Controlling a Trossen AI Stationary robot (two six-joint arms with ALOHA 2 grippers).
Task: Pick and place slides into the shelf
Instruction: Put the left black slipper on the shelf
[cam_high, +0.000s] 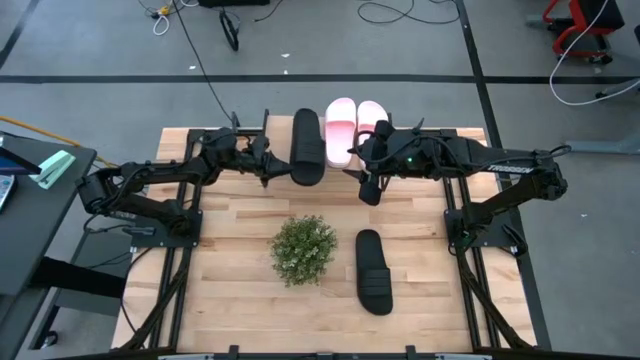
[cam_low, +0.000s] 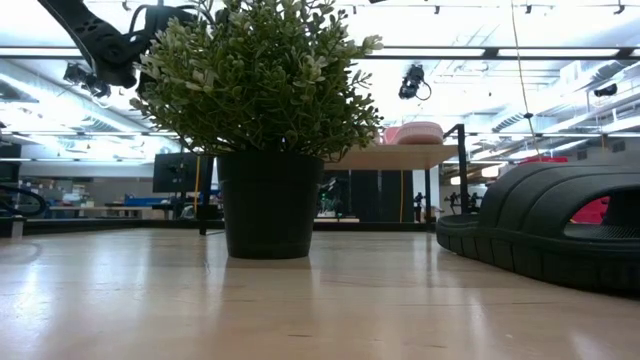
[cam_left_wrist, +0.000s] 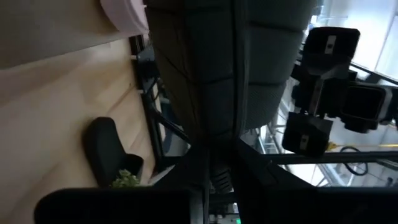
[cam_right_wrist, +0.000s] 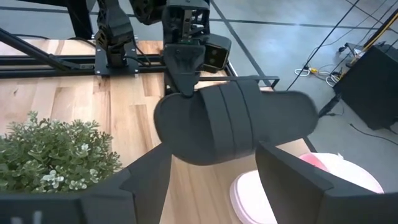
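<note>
Left pincer (cam_high: 272, 163) clamped on black slide (cam_high: 307, 146), held at shelf (cam_high: 470, 136) beside pink slides (cam_high: 354, 128), long axis running front to back. Right pincer (cam_high: 368, 172) alongside, fingers apart. Second black slide (cam_high: 373, 270) flat on tabletop (cam_high: 230, 290) near plant (cam_high: 303, 249), lengthwise likewise

Two arms, left arm (cam_high: 150, 185) and right arm (cam_high: 500, 170), were matte black, built of jointed tubular links on black bases. Black cables ran along the links. A small green light showed near the right wrist. Boxy black camera housings sat at the wrists.
</note>
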